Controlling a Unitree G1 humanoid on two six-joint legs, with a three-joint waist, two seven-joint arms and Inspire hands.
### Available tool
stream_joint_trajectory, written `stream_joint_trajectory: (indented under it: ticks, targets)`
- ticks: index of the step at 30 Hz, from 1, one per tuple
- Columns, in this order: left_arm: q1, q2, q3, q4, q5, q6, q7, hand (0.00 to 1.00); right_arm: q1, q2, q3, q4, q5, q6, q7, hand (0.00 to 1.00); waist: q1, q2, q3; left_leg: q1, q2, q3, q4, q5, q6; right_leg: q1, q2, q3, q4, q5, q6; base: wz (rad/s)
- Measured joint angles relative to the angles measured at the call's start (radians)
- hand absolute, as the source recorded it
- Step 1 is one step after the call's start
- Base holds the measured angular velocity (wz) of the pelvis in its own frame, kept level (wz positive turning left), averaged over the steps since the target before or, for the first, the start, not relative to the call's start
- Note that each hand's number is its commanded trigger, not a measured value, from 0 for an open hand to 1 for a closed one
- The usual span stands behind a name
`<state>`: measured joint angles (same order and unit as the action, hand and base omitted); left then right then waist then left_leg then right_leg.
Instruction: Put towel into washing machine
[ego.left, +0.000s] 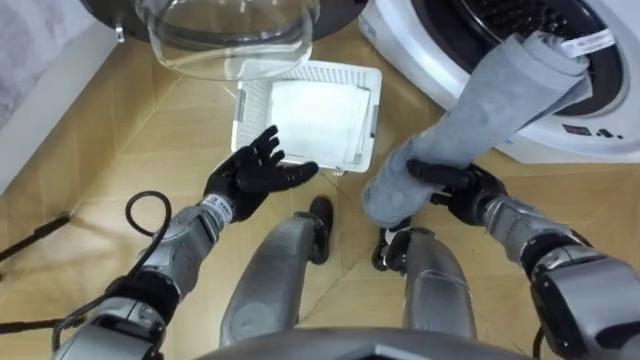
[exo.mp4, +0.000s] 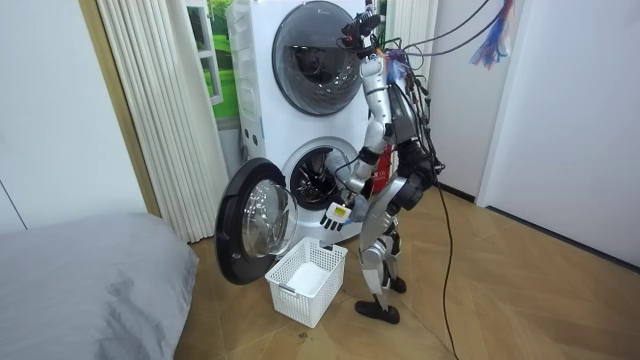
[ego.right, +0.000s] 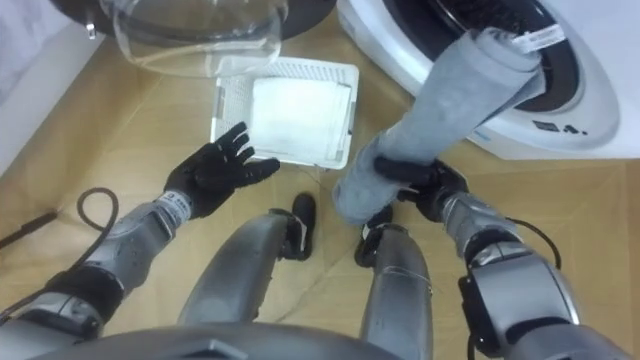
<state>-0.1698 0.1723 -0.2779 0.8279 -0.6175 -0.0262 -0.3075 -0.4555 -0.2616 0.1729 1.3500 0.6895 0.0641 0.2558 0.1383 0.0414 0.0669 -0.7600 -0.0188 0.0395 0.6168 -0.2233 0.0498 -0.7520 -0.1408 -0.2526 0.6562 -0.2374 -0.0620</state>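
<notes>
- The open door (ego.left: 228, 40) hangs over the far side of the white basket (ego.left: 240, 112) on my left; if I lift the left arm to help with the feed, I judge it could knock the glass
- The grey towel (ego.left: 500, 100) is not in yet: only its upper end leans on the rim of the drum opening, and the rest slopes down and out towards the robot's knees. If I let go now, I expect it to slide back onto the floor
- The towel is a thick, limp roll, so pushing from the bottom may fold it against the front of the washing machine (ego.left: 600, 135) instead of driving it inside; I'd want to raise the low end first
- Left hand (ego.left: 258, 172): fingers spread and straight, holding nothing, hovering over the floor at the basket's near edge
- Right hand (ego.left: 455, 185): fingers clamped round the towel's lower end, held low above the right knee, forearm coming in from the lower right
</notes>
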Motion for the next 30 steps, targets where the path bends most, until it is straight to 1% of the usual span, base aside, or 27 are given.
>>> stream_joint_trajectory:
  ticks: [3,5,7,8,9,10,11,12,13,14,15,17,18,19,20,21,22,24,25,26,27,28,29,30]
  targets:
    - [0.003,-0.001,-0.001,-0.002,0.023,0.002,0.026,0.0,-0.01,-0.025,0.002,0.013,0.022,0.003,0.01,1.0,0.004,-0.004,0.0018,-0.015,-0.014,-0.01,0.0,0.007,0.002,-0.015,-0.015,-0.006,0.015,-0.004,0.003,0.17]
    - [0.013,0.0,-0.001,-0.004,0.022,0.004,0.048,0.0,-0.016,-0.029,0.002,0.013,0.041,0.009,0.011,1.0,0.004,-0.009,0.0048,-0.022,-0.017,-0.01,0.002,0.008,0.003,-0.023,-0.018,-0.006,0.022,-0.006,0.004,0.07]
    - [0.016,0.003,-0.001,-0.008,0.022,0.005,0.065,0.0,-0.021,-0.031,0.002,0.012,0.062,0.02,0.023,1.0,0.003,-0.016,0.0048,-0.032,-0.021,-0.013,0.002,0.01,0.003,-0.034,-0.021,-0.006,0.027,-0.008,0.004,0.07]
    - [0.024,0.003,-0.002,-0.02,0.022,0.007,0.074,0.0,-0.026,-0.038,0.002,0.014,0.075,0.032,0.03,1.0,0.001,-0.024,0.0089,-0.033,-0.029,-0.016,0.002,0.013,0.004,-0.039,-0.03,-0.006,0.039,-0.012,0.005,0.11]
    - [0.025,0.003,-0.01,-0.026,0.022,0.007,0.079,0.0,-0.028,-0.048,0.002,0.014,0.097,0.045,0.03,1.0,0.003,-0.028,0.0092,-0.033,-0.031,-0.015,0.006,0.013,0.004,-0.039,-0.033,-0.006,0.041,-0.014,0.006,0.09]
    - [0.025,0.004,-0.013,-0.026,0.022,0.007,0.08,0.0,-0.031,-0.052,0.002,0.014,0.101,0.049,0.03,1.0,0.003,-0.031,0.0083,-0.032,-0.032,-0.015,0.007,0.014,0.005,-0.039,-0.034,-0.006,0.043,-0.014,0.006,0.0]
    - [0.026,0.008,-0.021,-0.026,0.021,0.007,0.081,0.0,-0.041,-0.059,0.002,0.014,0.11,0.06,0.03,1.0,0.003,-0.038,0.0083,-0.03,-0.034,-0.012,0.008,0.015,0.007,-0.041,-0.037,-0.003,0.049,-0.014,0.007,0.0]
    - [0.027,0.011,-0.024,-0.03,0.021,0.007,0.081,0.0,-0.048,-0.064,0.003,0.014,0.121,0.069,0.032,1.0,0.001,-0.052,0.0078,-0.03,-0.04,-0.008,0.007,0.017,0.008,-0.047,-0.045,0.0,0.055,-0.018,0.008,0.0]
    - [0.026,0.012,-0.027,-0.033,0.021,0.007,0.081,0.0,-0.05,-0.066,0.003,0.015,0.128,0.071,0.035,1.0,0.001,-0.059,0.0081,-0.03,-0.043,-0.008,0.007,0.019,0.009,-0.05,-0.049,0.001,0.058,-0.02,0.008,0.07]
    - [0.026,0.017,-0.035,-0.038,0.022,0.006,0.081,0.0,-0.055,-0.068,0.003,0.019,0.13,0.077,0.041,1.0,0.002,-0.07,0.0075,-0.032,-0.044,-0.007,0.007,0.021,0.01,-0.052,-0.05,0.001,0.059,-0.02,0.009,0.03]
    - [0.033,0.024,-0.037,-0.05,0.023,0.006,0.081,0.0,-0.064,-0.069,0.003,0.017,0.132,0.098,0.048,1.0,0.003,-0.083,0.0076,-0.034,-0.044,-0.005,0.006,0.022,0.011,-0.056,-0.051,0.002,0.059,-0.02,0.008,0.0]
    - [0.045,0.031,-0.037,-0.063,0.023,0.006,0.081,0.0,-0.08,-0.069,0.003,0.017,0.151,0.128,0.055,1.0,0.005,-0.101,0.0059,-0.035,-0.044,-0.002,0.006,0.022,0.012,-0.058,-0.053,0.004,0.061,-0.018,0.009,-0.02]
    - [0.047,0.032,-0.037,-0.063,0.023,0.007,0.081,0.0,-0.085,-0.069,0.003,0.017,0.165,0.135,0.055,1.0,0.005,-0.105,0.0058,-0.035,-0.044,-0.003,0.006,0.022,0.012,-0.058,-0.053,0.004,0.062,-0.018,0.009,0.0]
    - [0.051,0.036,-0.038,-0.065,0.02,0.007,0.081,0.0,-0.097,-0.069,0.002,0.016,0.19,0.146,0.055,1.0,0.002,-0.116,0.0064,-0.036,-0.045,-0.002,0.007,0.022,0.012,-0.058,-0.053,0.007,0.069,-0.018,0.01,0.0]
    - [0.06,0.045,-0.038,-0.075,0.02,0.007,0.081,0.0,-0.117,-0.07,0.001,0.014,0.236,0.166,0.052,1.0,0.003,-0.128,0.0061,-0.038,-0.046,-0.001,0.011,0.022,0.012,-0.063,-0.055,0.009,0.075,-0.019,0.01,0.0]
    - [0.066,0.05,-0.038,-0.083,0.021,0.007,0.083,0.0,-0.138,-0.078,0.0,0.008,0.296,0.181,0.048,1.0,0.001,-0.135,0.0063,-0.042,-0.046,0.0,0.021,0.023,0.013,-0.066,-0.055,0.01,0.079,-0.018,0.009,0.0]
    - [0.069,0.05,-0.038,-0.087,0.02,0.007,0.085,0.0,-0.151,-0.085,0.0,0.005,0.323,0.185,0.045,1.0,0.001,-0.135,0.0063,-0.044,-0.047,-0.001,0.027,0.023,0.013,-0.067,-0.057,0.009,0.084,-0.018,0.009,0.03]
    - [0.087,0.051,-0.037,-0.116,0.021,0.009,0.1,0.0,-0.218,-0.109,-0.01,-0.004,0.42,0.198,0.026,1.0,-0.002,-0.137,0.0066,-0.048,-0.049,-0.001,0.039,0.024,0.015,-0.069,-0.064,0.004,0.095,-0.019,0.009,0.07]
    - [0.091,0.052,-0.037,-0.123,0.021,0.009,0.104,0.0,-0.235,-0.112,-0.018,-0.006,0.443,0.199,0.022,1.0,-0.005,-0.138,0.0062,-0.049,-0.051,-0.001,0.039,0.025,0.016,-0.068,-0.066,0.002,0.098,-0.019,0.009,0.12]
    - [0.102,0.054,-0.037,-0.142,0.022,0.011,0.107,0.0,-0.256,-0.118,-0.043,-0.03,0.481,0.202,0.014,1.0,-0.009,-0.141,0.0075,-0.049,-0.055,-0.002,0.035,0.027,0.019,-0.068,-0.071,0.001,0.105,-0.021,0.01,0.16]
    - [0.118,0.054,-0.037,-0.16,0.024,0.015,0.111,0.0,-0.266,-0.121,-0.053,-0.057,0.54,0.204,0.004,1.0,-0.009,-0.149,0.0051,-0.049,-0.06,-0.005,0.036,0.028,0.02,-0.069,-0.076,0.002,0.112,-0.024,0.013,0.16]
    - [0.128,0.054,-0.038,-0.177,0.028,0.016,0.118,0.0,-0.271,-0.121,-0.065,-0.074,0.566,0.21,-0.003,1.0,-0.009,-0.153,0.0052,-0.049,-0.063,-0.007,0.036,0.029,0.021,-0.069,-0.078,0.001,0.113,-0.025,0.014,0.16]
    - [0.147,0.053,-0.038,-0.204,0.041,0.017,0.129,0.0,-0.283,-0.121,-0.088,-0.096,0.603,0.217,-0.015,1.0,-0.01,-0.162,0.0065,-0.051,-0.067,-0.01,0.037,0.031,0.023,-0.068,-0.082,-0.001,0.117,-0.027,0.016,0.13]
    - [0.155,0.05,-0.038,-0.21,0.041,0.019,0.131,0.0,-0.291,-0.121,-0.099,-0.103,0.624,0.218,-0.024,1.0,-0.01,-0.166,0.0061,-0.052,-0.07,-0.011,0.039,0.031,0.024,-0.068,-0.085,-0.003,0.12,-0.028,0.018,0.22]
